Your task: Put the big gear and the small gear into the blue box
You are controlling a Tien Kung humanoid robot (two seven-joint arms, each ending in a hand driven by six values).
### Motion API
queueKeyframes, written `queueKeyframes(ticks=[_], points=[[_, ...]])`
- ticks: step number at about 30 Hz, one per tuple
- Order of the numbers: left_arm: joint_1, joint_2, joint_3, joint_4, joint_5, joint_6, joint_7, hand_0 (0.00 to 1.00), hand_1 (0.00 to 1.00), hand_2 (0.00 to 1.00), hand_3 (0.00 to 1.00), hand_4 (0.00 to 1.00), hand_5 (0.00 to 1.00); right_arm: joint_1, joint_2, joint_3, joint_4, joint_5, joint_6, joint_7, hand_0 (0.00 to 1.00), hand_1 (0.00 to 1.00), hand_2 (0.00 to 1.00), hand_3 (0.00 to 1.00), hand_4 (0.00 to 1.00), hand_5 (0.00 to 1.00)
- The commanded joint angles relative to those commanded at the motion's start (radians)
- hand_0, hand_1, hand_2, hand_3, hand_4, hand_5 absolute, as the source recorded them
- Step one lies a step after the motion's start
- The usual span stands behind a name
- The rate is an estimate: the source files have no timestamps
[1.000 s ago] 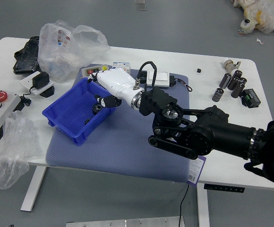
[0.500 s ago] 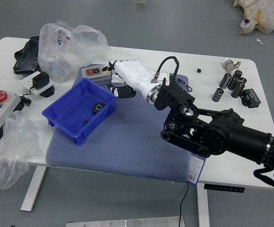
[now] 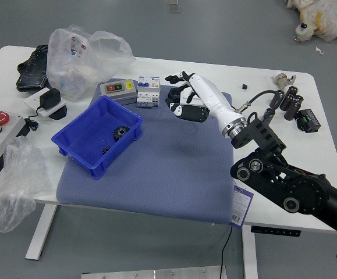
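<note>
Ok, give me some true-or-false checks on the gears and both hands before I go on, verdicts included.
1. The big gear and the small gear are both in the blue box. True.
2. The right hand is to the right of the blue box. True.
3. The small gear lies nearer the table's far edge than the big gear. False: the big gear does.
4. The left hand reaches into the blue box. False: it is out of view.

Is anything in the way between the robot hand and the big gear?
Only the wall of the blue box; the big gear is inside it. Nothing else visible stands between it and the robot hand.
</note>
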Motion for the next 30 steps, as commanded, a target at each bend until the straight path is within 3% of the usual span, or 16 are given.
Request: queueKeyframes(ticks=[5, 7, 8, 13, 14, 19, 20, 30], points=[[-0.002, -0.001, -0.006, 0.000, 0.009, -0.001, 0.003, 0.665, 0.644, 0.629, 0.698, 0.705, 0.396, -0.039, 0.017, -0.043, -0.001, -0.037, 0.025, -0.018, 0.373, 0.551, 0.700, 0.725, 0.642, 0.205], [-0.004, -0.002, -0.004, 0.000, 0.009, -0.002, 0.002, 0.665, 0.644, 0.629, 0.698, 0.705, 0.396, -0.014, 0.017, -0.077, -0.001, -0.070, 0.050, -0.035, 0.373, 0.551, 0.700, 0.725, 0.642, 0.205], [-0.005, -0.002, -0.003, 0.000, 0.010, -0.002, 0.001, 0.664, 0.644, 0.630, 0.697, 0.705, 0.395, 0.003, 0.015, -0.096, 0.000, -0.088, 0.065, -0.044, 0.373, 0.531, 0.763, 0.740, 0.646, 0.203], [-0.007, 0.001, -0.007, 0.000, 0.016, -0.002, 0.003, 0.664, 0.644, 0.630, 0.697, 0.705, 0.395, 0.092, 0.003, -0.186, 0.010, -0.145, 0.141, -0.077, 0.373, 0.531, 0.763, 0.740, 0.646, 0.203], [-0.007, 0.002, -0.008, 0.000, 0.018, -0.002, 0.004, 0.664, 0.643, 0.629, 0.698, 0.704, 0.395, 0.109, 0.002, -0.203, 0.011, -0.151, 0.155, -0.082, 0.367, 0.500, 0.818, 0.766, 0.638, 0.212], [-0.005, 0.002, -0.013, 0.000, 0.021, -0.002, 0.007, 0.664, 0.643, 0.629, 0.698, 0.704, 0.395, 0.199, 0.009, -0.291, 0.005, -0.167, 0.214, -0.100, 0.367, 0.500, 0.818, 0.766, 0.638, 0.212], [-0.005, 0.002, -0.013, -0.001, 0.021, -0.002, 0.007, 0.664, 0.644, 0.629, 0.697, 0.704, 0.395, 0.212, 0.012, -0.305, 0.002, -0.169, 0.222, -0.103, 0.339, 0.460, 0.848, 0.793, 0.623, 0.223], [-0.002, -0.002, -0.026, -0.002, 0.031, -0.002, 0.015, 0.664, 0.644, 0.629, 0.696, 0.704, 0.395, 0.319, 0.070, -0.416, -0.027, -0.170, 0.262, -0.120, 0.307, 0.417, 0.854, 0.823, 0.610, 0.223]])
